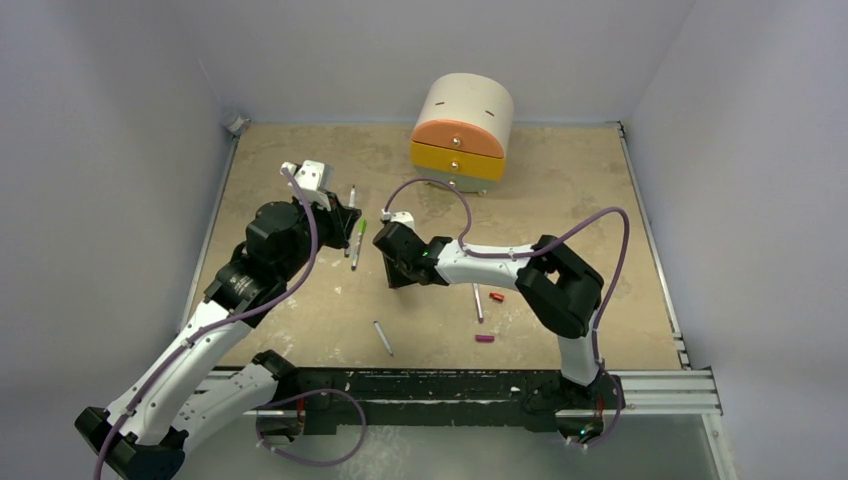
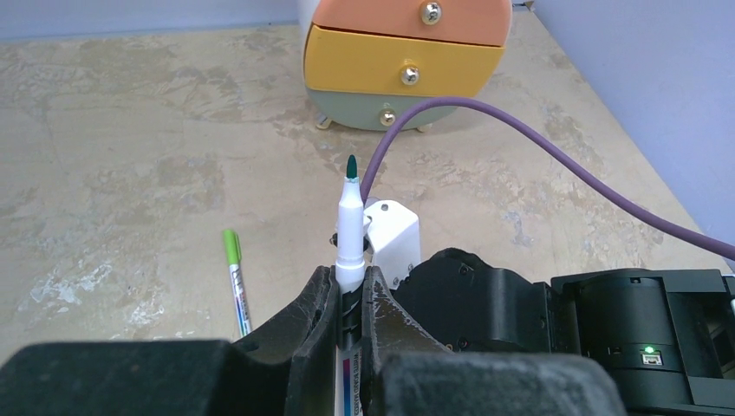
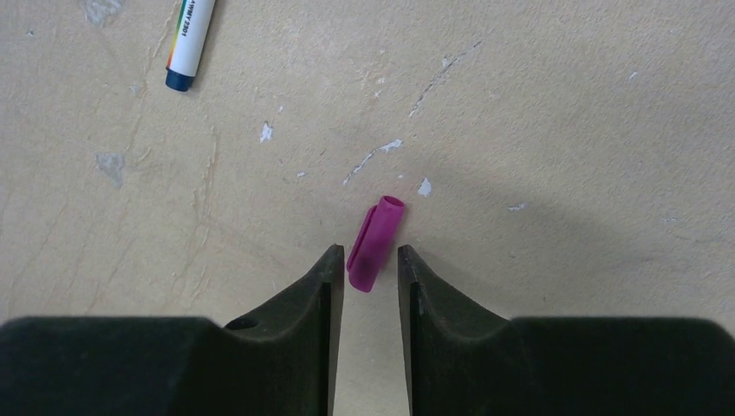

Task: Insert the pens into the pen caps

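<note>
Left gripper (image 2: 348,299) clamped on a pen (image 2: 349,227), bare green tip up, above the table's (image 1: 600,180) far-left part. Right gripper (image 3: 371,273) half open, jaws straddling a magenta cap (image 3: 374,243) lying mid-table, not visibly pinched yet. Step: grabbing a cap. Next: close, lift, line its mouth up with the tip; though the colours look mismatched. Scuffed beige top, lilac walls, drawer box (image 1: 462,133) at the far edge.
</note>
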`<action>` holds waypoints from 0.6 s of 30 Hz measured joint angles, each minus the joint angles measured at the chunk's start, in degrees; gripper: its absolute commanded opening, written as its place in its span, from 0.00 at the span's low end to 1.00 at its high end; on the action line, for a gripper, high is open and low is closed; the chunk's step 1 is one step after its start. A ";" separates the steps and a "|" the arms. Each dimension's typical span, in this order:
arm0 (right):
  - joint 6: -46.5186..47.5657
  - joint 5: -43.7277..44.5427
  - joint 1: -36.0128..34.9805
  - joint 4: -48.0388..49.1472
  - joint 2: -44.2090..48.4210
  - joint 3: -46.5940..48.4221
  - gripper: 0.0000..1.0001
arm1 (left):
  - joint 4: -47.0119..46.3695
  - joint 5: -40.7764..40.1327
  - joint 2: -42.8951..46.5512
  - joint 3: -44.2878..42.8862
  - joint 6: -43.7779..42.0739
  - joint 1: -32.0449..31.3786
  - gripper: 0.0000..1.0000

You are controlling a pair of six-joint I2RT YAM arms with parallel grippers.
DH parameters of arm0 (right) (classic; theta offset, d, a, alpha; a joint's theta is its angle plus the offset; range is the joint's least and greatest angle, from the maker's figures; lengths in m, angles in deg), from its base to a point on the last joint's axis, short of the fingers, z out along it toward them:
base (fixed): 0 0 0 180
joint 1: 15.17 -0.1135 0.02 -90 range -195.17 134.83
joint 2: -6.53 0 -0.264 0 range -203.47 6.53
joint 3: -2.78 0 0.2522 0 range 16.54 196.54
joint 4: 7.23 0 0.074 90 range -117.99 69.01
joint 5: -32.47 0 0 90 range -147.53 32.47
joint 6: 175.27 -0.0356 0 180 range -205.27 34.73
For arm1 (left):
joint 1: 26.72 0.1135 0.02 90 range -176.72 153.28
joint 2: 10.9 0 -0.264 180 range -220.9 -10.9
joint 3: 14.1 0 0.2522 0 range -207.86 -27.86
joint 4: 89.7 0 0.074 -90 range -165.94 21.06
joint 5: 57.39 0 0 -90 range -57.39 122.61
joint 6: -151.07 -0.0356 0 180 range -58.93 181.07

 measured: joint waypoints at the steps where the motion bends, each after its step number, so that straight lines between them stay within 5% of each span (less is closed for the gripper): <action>1: 0.11 0.00 -0.02 0.11 0.00 0.00 0.29 | 0.00 -0.04 0.00 0.00 0.00 0.00 0.00; 18: 2.80 0.22 -1.18 0.42 -0.31 -0.55 0.15 | 0.02 -0.04 -0.26 0.96 0.00 0.02 0.00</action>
